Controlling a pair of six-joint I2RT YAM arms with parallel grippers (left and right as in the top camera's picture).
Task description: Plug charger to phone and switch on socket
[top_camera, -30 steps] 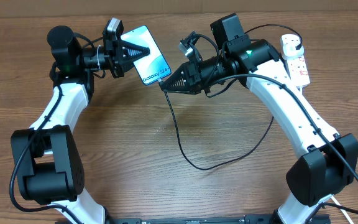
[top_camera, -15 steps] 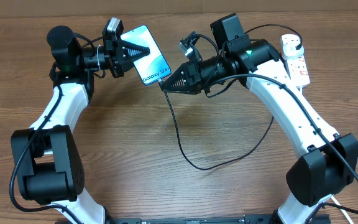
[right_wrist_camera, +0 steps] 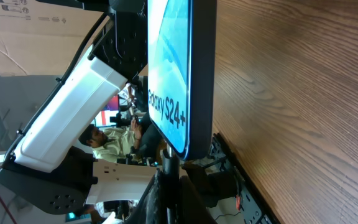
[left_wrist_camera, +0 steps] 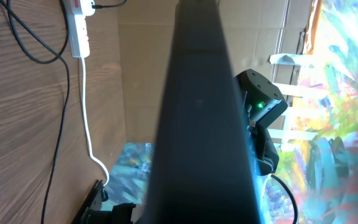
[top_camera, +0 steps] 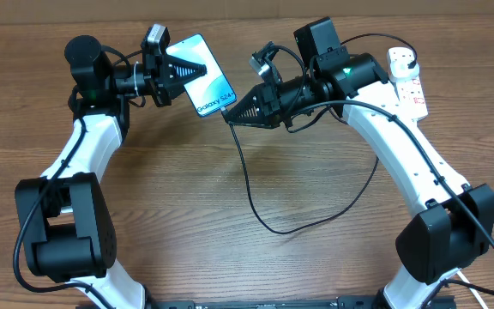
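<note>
Wood-grain table [top_camera: 187, 197] lies under everything you have out. Your left pincer [top_camera: 202, 69] is clamped on the phone [top_camera: 217, 93], gripping it from its long left side. The screen faces up toward the overhead camera. In the right wrist view the phone stands edge-on and clear of the table, with the lettering reading across its width.

Your right pincer [top_camera: 231, 118] is closed tight on the connector end of the charger [top_camera: 251, 197], and that tip meets the phone's short edge by the lettering. The tip looks pressed into the port, though from these angles you cannot be sure it is fully seated.

From the connector the black cable drops toward you, loops low across the middle of the table and climbs back up to the right, passing behind your right arm. A further stretch of it arcs over that arm to the far end of the socket [top_camera: 410, 86].

The socket lies flat at the far right of the table, well apart from both pincers, red markings facing up. Its thick white cord [left_wrist_camera: 86, 112] shows in the left wrist view, trailing away across the table. There the dark edge of the phone fills the middle of that view.
</note>
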